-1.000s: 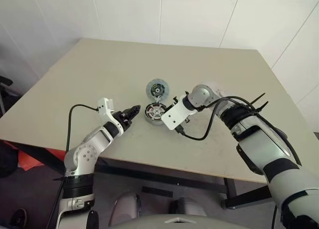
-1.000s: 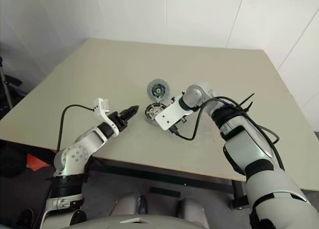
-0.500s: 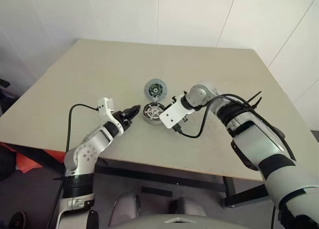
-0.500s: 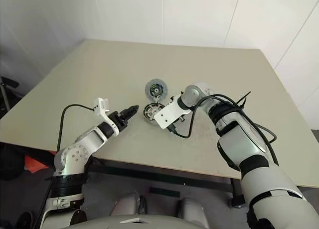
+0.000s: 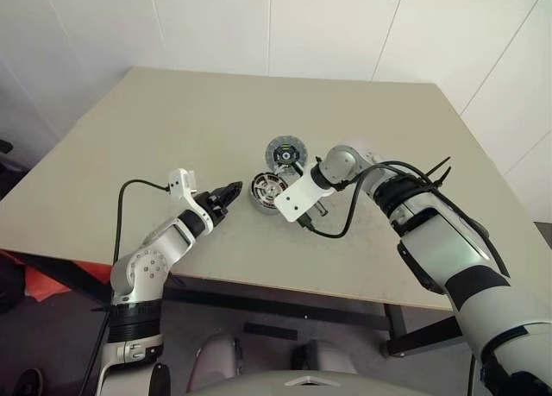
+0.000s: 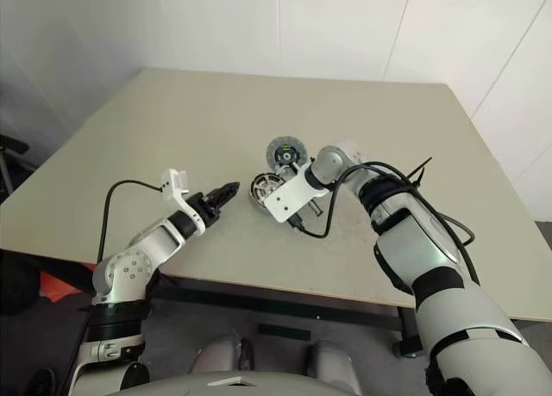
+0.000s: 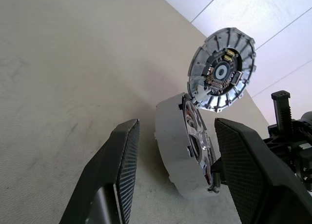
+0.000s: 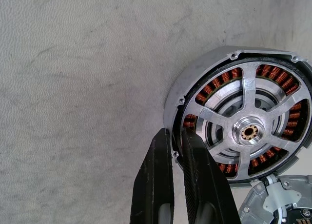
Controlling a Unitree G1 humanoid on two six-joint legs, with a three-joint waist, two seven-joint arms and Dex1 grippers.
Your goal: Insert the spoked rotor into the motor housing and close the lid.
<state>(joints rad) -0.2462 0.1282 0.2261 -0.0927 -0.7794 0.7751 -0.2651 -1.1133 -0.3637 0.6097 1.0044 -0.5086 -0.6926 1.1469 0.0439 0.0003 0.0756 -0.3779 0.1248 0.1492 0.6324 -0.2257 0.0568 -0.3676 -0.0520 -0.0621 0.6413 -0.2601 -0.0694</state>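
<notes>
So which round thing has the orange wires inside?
The motor housing, with copper coils under the silver spoked rotor. The grey lid beside it shows a dark hub instead.

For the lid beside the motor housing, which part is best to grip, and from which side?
Probably its raised far rim, from above. The lid seems to lean tilted, low edge at the motor housing, so the far rim stands clear of the table.

Bright, even, diffuse light. Only soft shadows hug the motor housing (image 5: 268, 191) on the table (image 5: 172, 120). Wide-angle bending at the edges; close fingers (image 7: 119, 175) blur slightly.
</notes>
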